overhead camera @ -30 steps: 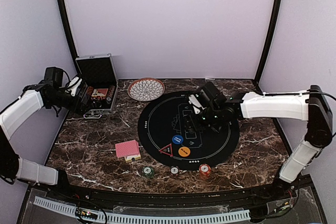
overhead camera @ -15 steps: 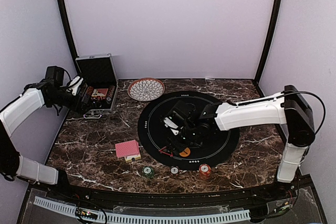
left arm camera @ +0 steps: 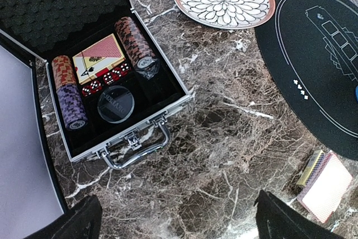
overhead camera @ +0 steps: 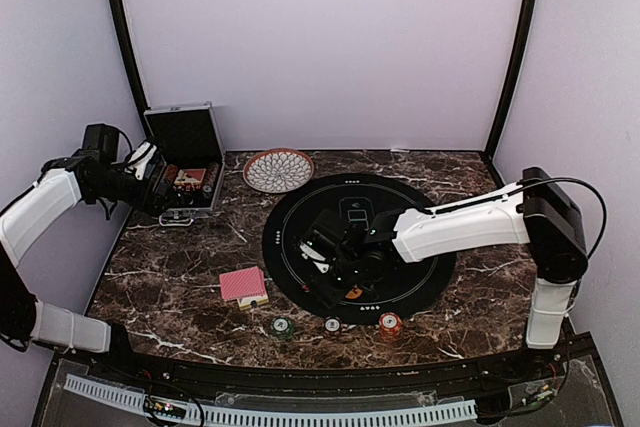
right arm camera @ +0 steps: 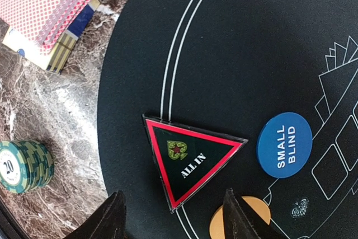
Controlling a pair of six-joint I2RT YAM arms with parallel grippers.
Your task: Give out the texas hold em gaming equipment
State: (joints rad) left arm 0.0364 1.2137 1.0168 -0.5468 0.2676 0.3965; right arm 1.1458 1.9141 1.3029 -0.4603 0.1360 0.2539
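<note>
From above, shows the right end effector (overhead camera: pixel 328 275) low over the black mat's (overhead camera: pixel 400 197) near-left part. At the left wrist, finds the left end effector (left arm camera: pixel 179 225) spread wide, left of that mat. At the right wrist, catches parted fingers (right arm camera: pixel 114 219) straddling the red triangle marker (right arm camera: pixel 190 158) there, unheld: likely light, stiff and slick, so pinch across its edges.

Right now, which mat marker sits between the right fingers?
The red-edged ALL IN triangle: its corner reaches between the right gripper's fingers. Blue button lies farther off; orange button beside one finger.

On table (overhead camera: pixel 180 267): 3 chip stacks (overhead camera: pixel 283 326) (overhead camera: pixel 332 324) (overhead camera: pixel 390 324), 1 deck (overhead camera: pixel 242 283), 2 buttons (right arm camera: pixel 284 144) (right arm camera: pixel 258 210), 1 triangle (right arm camera: pixel 190 158), 1 bowl (overhead camera: pixel 278 170), 1 case (overhead camera: pixel 183 135), 1 mat (overhead camera: pixel 300 217).
</note>
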